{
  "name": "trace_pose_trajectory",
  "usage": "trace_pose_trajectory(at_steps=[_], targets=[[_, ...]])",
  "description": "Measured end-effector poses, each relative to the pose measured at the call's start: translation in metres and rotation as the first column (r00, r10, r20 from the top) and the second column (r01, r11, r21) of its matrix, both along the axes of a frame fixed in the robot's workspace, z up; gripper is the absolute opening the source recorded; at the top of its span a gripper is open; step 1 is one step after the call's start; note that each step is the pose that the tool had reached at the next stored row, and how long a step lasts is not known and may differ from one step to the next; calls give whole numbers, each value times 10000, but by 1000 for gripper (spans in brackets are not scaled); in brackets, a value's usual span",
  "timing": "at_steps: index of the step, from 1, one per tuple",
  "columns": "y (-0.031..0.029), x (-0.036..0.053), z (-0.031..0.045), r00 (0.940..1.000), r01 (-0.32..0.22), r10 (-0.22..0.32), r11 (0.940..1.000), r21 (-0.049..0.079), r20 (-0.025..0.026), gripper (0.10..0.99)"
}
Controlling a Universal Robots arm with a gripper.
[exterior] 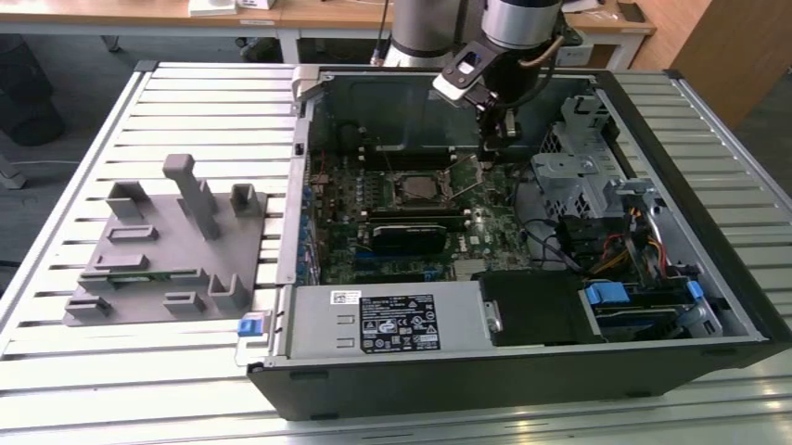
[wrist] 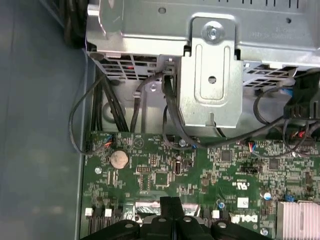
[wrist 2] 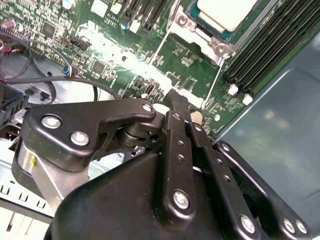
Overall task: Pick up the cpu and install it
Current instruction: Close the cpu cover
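1. The grey fixture [exterior: 167, 250] stands on the worktop [exterior: 185, 102], well apart from the socket [wrist 2: 192, 30], to its left in the exterior view.
2. The cpu [wrist 2: 225, 12] lies flat inside the socket frame and appears seated. Avoid any side load on it.
3. The gripper [wrist 2: 175, 96] hangs just beside the socket, to its right in the exterior view. Its fingers [wrist: 165, 207] are pressed together and hold nothing. Move slowly and stay clear of the cables [wrist: 150, 100].
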State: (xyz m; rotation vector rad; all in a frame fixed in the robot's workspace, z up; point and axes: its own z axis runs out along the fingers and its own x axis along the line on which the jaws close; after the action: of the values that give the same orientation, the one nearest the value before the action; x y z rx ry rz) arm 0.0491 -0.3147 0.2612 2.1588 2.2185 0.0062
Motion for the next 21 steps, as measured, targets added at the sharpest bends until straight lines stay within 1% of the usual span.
trace_pose_trajectory(at_steps=[13, 18, 21], targets=[[23, 121, -53, 10000, -2, 2, 10000, -14, -3, 106], [33, 153, -95, 10000, -2, 2, 10000, -49, -9, 106], [38, 162, -136, 10000, -2, 2, 10000, -69, -19, 106]])
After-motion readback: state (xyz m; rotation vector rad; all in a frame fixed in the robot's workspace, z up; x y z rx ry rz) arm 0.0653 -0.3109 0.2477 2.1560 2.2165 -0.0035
